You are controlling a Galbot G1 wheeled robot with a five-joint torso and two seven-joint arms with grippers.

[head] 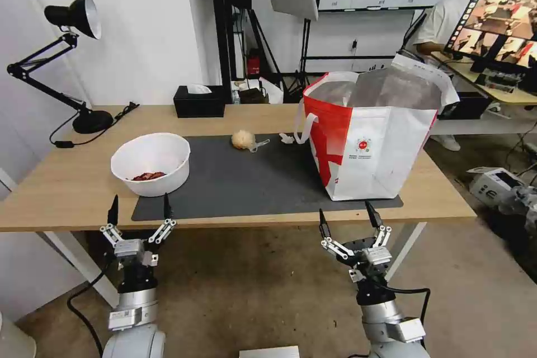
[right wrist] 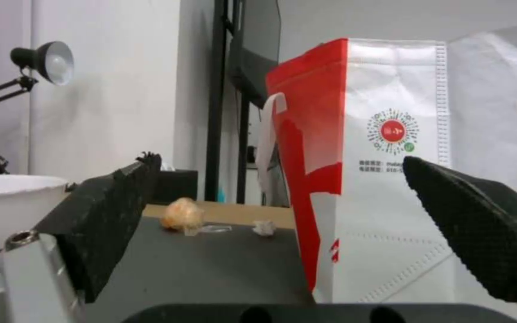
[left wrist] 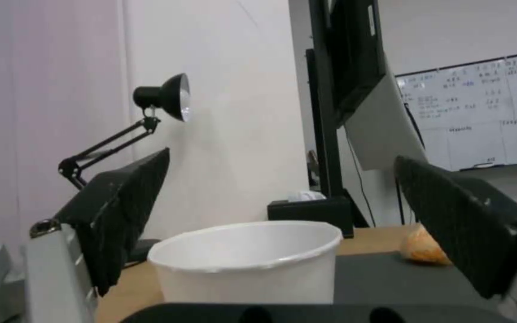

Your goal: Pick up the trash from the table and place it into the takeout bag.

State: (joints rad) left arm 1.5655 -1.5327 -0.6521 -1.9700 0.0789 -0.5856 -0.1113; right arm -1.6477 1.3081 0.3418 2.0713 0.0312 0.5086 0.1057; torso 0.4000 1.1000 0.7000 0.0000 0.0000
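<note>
In front of the near edge of the long light-wood table (head: 67,190), both arms wait with fingers pointing up. Spread wide and gripping nothing, the left gripper (head: 140,210) sits just in front of the white round plastic bowl (head: 151,163), which rests on the left end of the dark grey rectangular mat (head: 246,179) and holds reddish scraps (head: 149,176) at its bottom. From the left wrist view, the bowl (left wrist: 247,260) fills the space between the 2 black fingers (left wrist: 121,215).

Equally spread and empty, the right gripper (head: 351,218) hangs above table height in front of the large boxy white-and-red woven takeout bag (head: 369,145). That bag stands upright on the right end of the mat, its mouth open and its silver foil lining showing.

Between bowl and bag, toward the far side of the mat, lies the tan ball-like lump (head: 243,139), with the clear plastic spoon (head: 258,145) touching it. Near the bag's white loop handle sits a tiny white scrap (head: 286,138).

A black tissue box (head: 199,100) and a black desk lamp (head: 72,61) stand along the table's far edge.
</note>
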